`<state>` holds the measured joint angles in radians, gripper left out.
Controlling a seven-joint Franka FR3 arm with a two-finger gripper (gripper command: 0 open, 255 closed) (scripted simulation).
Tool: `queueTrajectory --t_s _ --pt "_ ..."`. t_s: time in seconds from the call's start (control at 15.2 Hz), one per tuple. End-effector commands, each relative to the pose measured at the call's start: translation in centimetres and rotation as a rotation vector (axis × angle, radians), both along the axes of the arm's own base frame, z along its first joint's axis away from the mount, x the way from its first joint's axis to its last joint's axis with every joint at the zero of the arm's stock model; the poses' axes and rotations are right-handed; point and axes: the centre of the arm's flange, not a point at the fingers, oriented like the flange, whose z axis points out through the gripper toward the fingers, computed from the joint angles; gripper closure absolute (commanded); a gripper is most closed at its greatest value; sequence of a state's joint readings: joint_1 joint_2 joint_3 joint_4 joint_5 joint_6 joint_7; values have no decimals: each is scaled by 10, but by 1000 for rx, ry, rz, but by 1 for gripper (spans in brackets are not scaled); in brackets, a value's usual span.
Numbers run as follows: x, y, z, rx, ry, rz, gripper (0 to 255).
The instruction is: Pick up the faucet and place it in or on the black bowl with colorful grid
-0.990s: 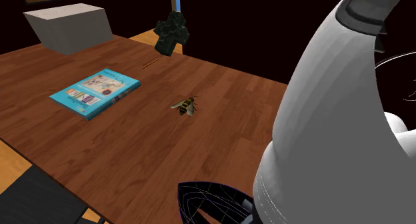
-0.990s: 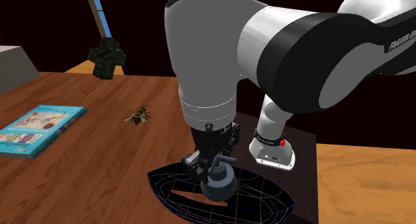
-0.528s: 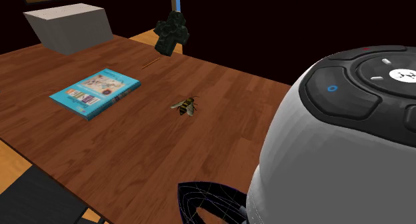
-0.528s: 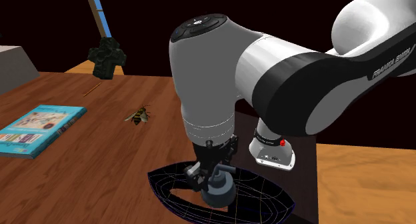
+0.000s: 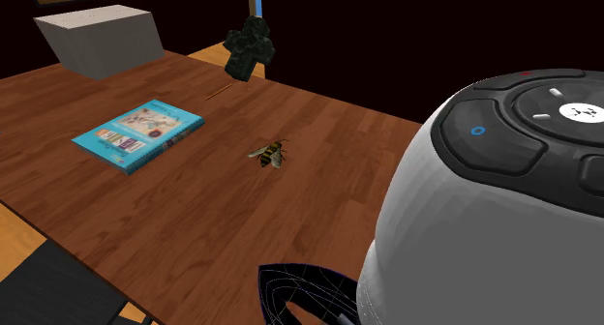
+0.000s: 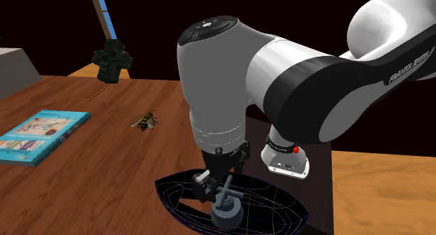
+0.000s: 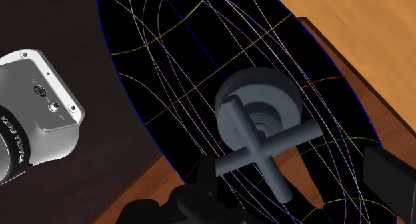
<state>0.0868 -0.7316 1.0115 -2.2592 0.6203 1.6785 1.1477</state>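
My jaws stand wide. The gripper [image 6: 219, 186] hangs just above the faucet [image 7: 260, 116], whose cross handle lies between my fingers and, as far as I can tell, touches neither. The faucet sits on its round base inside the black bowl [image 7: 153, 69]. If I lift askew, I could snag that handle and tip it on the curved floor. The wrist view gives the clearance, and the second exterior view shows it standing upright.

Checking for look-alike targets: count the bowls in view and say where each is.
1. The black bowl with coloured grid lines sits at the table's edge beside the arm's base, the grey faucet lying inside it. The arm could hide others.
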Motion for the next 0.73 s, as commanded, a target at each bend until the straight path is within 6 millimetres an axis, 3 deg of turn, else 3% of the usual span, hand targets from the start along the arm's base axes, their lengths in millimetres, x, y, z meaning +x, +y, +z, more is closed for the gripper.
queueTrajectory --t_s 0.0,0.2,0.46,0.66 --pt "0 0 0 0 0 0 0" --pt "0 0 0 0 0 0 0" --pt "3 3 50 0 0 0 0" --pt "3 3 50 0 0 0 0"
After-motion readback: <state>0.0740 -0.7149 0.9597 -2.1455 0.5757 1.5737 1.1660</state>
